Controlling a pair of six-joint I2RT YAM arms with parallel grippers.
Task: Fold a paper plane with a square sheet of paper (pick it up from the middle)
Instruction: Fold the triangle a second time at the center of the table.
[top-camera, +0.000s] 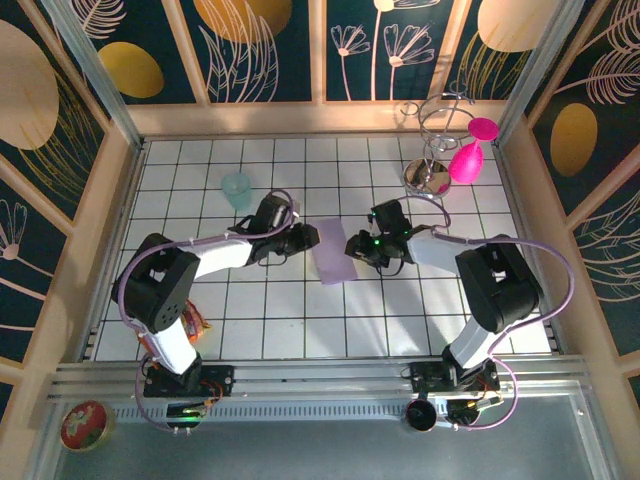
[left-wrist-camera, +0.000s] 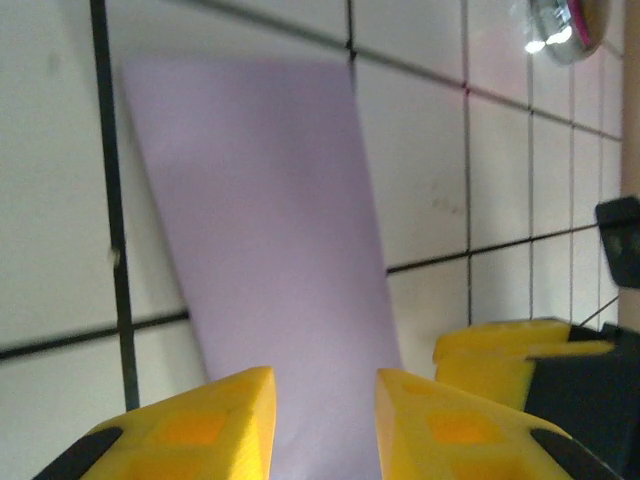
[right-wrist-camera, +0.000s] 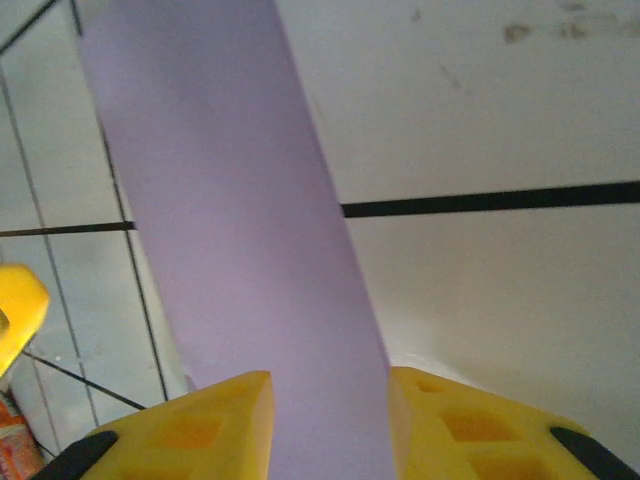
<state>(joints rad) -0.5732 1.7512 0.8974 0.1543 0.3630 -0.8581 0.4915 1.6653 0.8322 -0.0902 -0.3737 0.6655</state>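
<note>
Your folded lilac sheet of paper (top-camera: 331, 252) lay flat on the tabletop (top-camera: 260, 310); left jaws and right jaws stood parted at its opposite long edges.

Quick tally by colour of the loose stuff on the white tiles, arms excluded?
Lilac, pale lilac paper sheet: 1
Teal, translucent teal plastic cup: 1
Pink, pink goblet: 1
Silver, chrome wire stand: 1
Orange, orange snack packet, partly under the left arm: 1
Total: 5
</note>
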